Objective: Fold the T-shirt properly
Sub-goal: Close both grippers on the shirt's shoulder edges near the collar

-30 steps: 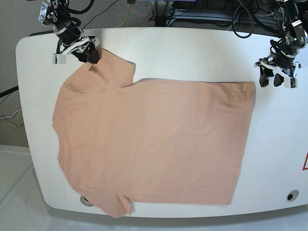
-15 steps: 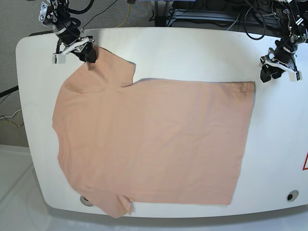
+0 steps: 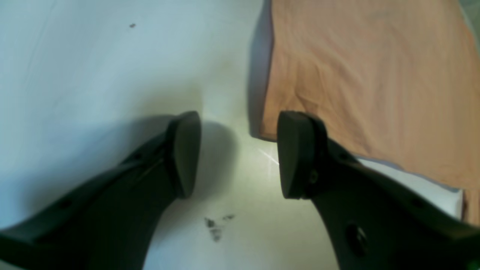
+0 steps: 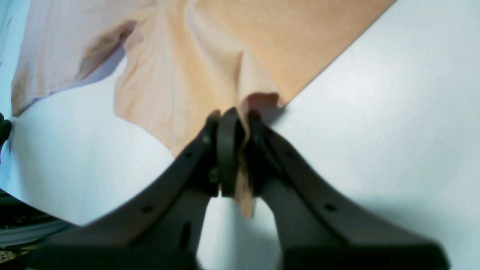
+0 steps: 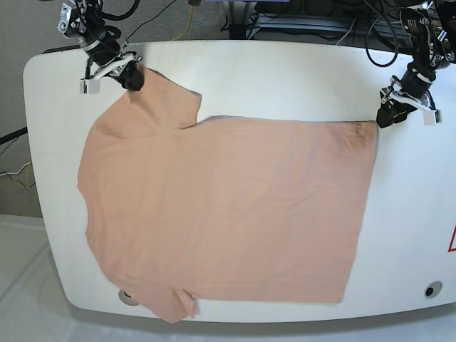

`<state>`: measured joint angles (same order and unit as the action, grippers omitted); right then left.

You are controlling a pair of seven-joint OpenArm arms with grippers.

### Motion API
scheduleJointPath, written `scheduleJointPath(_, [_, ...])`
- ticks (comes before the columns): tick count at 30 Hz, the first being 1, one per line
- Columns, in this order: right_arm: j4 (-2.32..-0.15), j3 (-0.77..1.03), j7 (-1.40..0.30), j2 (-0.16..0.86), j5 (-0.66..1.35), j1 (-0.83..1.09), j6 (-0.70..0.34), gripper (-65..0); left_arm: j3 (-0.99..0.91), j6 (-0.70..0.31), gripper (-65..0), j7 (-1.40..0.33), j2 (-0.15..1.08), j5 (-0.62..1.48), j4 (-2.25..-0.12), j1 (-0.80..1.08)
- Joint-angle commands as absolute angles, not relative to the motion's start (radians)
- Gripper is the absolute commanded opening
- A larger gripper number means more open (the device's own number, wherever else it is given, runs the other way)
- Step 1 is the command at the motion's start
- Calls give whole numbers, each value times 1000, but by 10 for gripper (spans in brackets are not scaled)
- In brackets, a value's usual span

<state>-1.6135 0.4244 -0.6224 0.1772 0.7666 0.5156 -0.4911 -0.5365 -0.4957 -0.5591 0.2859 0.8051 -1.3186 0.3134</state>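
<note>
The peach T-shirt (image 5: 228, 206) lies flat on the white table (image 5: 285, 78), collar side to the left and hem to the right. My right gripper (image 5: 135, 80) is at the far left sleeve. In the right wrist view it (image 4: 240, 131) is shut on a fold of the T-shirt (image 4: 210, 56) at the sleeve's edge. My left gripper (image 5: 392, 116) hovers at the far right hem corner. In the left wrist view it (image 3: 240, 153) stands open, with the T-shirt (image 3: 375, 75) corner lying beside the right fingertip (image 3: 296, 150) and nothing between the pads.
Cables (image 5: 306, 21) crowd the floor behind the table's far edge. Two round holes (image 5: 429, 290) sit near the front edge, one (image 5: 128, 298) partly under the near sleeve. A red mark (image 5: 452, 241) shows at the right edge. Dark smudges (image 3: 215, 225) mark the tabletop.
My right gripper has closed on the far sleeve's edge. My left gripper has shifted left toward the hem corner, staying open. The T-shirt has barely moved.
</note>
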Motion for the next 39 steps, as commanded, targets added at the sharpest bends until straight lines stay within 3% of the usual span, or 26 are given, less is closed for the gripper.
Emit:
scheduleJointPath(1, [-1621, 426, -638, 185, 759, 520, -492, -599, -531, -473, -345, -595, 288, 773, -1303, 318])
scheduleJointPath(17, [-1622, 426, -627, 186, 766, 517, -491, -647, -475, -465, -365, -585, 233, 773, -1334, 347])
scheduleJointPath(39, [-1625, 426, -621, 188, 764, 515, -492, -636, -479, -464, -354, -577, 189, 756, -1321, 290])
